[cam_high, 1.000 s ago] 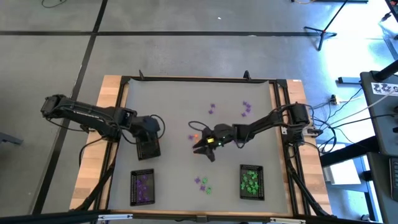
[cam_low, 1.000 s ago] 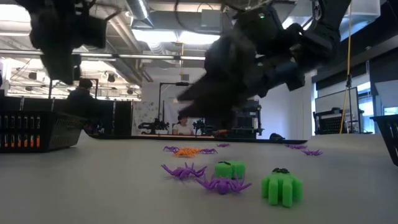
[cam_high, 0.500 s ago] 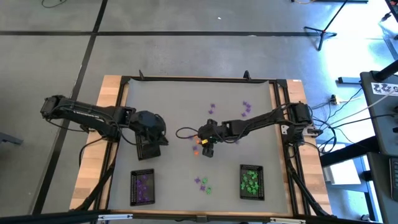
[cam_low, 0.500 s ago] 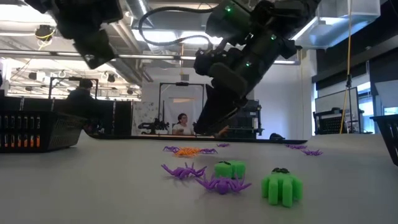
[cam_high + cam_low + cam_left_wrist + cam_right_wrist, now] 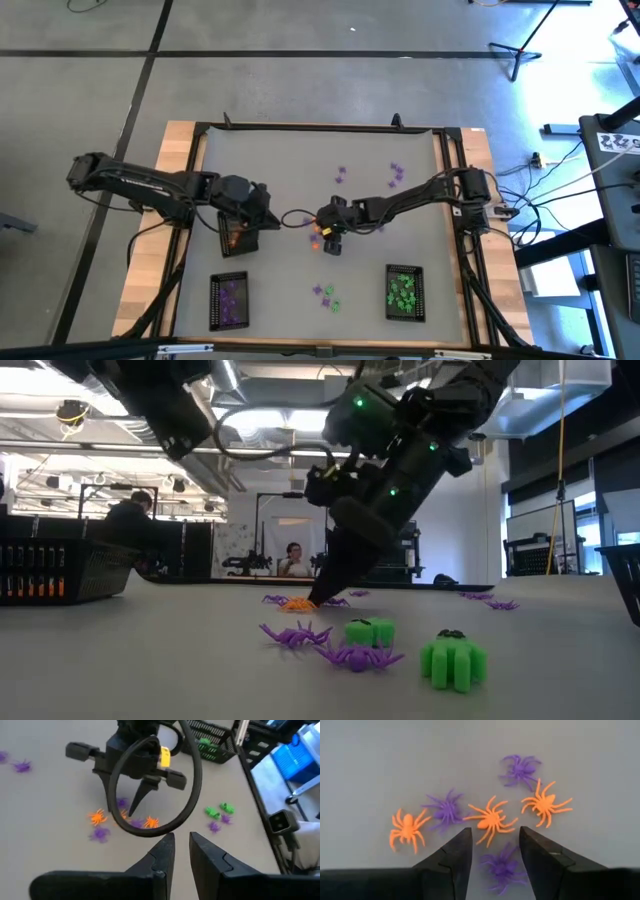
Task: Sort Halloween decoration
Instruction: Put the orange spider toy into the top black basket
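Left pincer (image 5: 179, 851), at nine o'clock on the counter (image 5: 290, 160), hangs nearly together, holding nothing. At centre, right pincer (image 5: 492, 845) stands apart over a cluster of orange spiders (image 5: 491, 820) and purple spiders (image 5: 445, 809). Green trinkets (image 5: 452, 658) lie toward six o'clock.

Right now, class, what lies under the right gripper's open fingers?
Under the right gripper, orange spiders and purple spiders lie loose on the grey table. One purple spider sits partly behind the fingers; that part is hidden.
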`<act>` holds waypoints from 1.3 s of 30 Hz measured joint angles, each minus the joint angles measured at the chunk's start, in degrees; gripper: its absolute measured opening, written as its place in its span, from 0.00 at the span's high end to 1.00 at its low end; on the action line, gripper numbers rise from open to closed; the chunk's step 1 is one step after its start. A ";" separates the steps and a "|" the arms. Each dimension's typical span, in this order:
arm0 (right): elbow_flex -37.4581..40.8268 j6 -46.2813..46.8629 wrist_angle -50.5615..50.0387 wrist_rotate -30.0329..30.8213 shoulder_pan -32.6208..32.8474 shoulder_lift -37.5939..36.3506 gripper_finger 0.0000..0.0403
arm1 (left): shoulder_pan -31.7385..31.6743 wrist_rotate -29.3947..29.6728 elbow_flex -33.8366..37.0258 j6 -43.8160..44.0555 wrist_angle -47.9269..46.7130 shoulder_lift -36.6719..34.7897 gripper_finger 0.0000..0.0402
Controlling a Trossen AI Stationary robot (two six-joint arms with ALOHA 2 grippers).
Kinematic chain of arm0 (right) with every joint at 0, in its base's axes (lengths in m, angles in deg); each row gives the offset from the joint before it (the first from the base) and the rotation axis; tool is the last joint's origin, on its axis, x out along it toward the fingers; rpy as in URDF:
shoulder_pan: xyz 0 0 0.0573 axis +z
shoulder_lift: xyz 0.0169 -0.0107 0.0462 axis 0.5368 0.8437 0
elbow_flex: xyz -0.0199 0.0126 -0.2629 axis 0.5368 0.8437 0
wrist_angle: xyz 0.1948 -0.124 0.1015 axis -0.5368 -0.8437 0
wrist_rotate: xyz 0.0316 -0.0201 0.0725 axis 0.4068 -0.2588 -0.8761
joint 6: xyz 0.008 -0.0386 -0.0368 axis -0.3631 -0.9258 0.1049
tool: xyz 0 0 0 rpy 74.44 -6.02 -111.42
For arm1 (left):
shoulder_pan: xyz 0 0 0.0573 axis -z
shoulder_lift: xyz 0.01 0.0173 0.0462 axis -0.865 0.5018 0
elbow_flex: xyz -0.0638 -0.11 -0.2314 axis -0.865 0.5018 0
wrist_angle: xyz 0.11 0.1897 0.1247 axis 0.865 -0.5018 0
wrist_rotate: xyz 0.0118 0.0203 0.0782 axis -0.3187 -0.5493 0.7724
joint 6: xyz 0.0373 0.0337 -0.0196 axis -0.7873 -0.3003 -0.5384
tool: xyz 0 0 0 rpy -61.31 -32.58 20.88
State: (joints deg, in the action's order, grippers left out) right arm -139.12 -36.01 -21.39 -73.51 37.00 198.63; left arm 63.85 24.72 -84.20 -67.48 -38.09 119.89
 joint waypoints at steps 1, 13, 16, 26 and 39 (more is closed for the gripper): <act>0.01 0.08 0.08 0.01 0.00 0.28 0.60 | 0.03 0.19 0.02 0.04 0.13 0.66 0.87; -0.10 1.12 0.21 1.06 0.02 1.27 0.75 | -0.06 -0.79 0.02 2.09 5.11 9.40 0.87; -0.10 1.11 0.14 1.10 0.00 1.32 0.85 | -0.52 -2.51 0.02 2.08 5.22 10.14 0.87; 0.19 1.43 -1.36 1.82 0.00 -0.33 0.99 | -1.40 -3.66 0.00 3.53 4.78 10.36 0.87; -4.40 -0.38 -4.07 13.13 3.36 -1.63 1.00 | -3.41 3.71 0.00 18.36 4.65 10.36 0.87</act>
State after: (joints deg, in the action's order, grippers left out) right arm -143.52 -36.39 -25.46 -60.38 40.36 197.00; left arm 60.44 28.43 -84.20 -49.12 -33.44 130.25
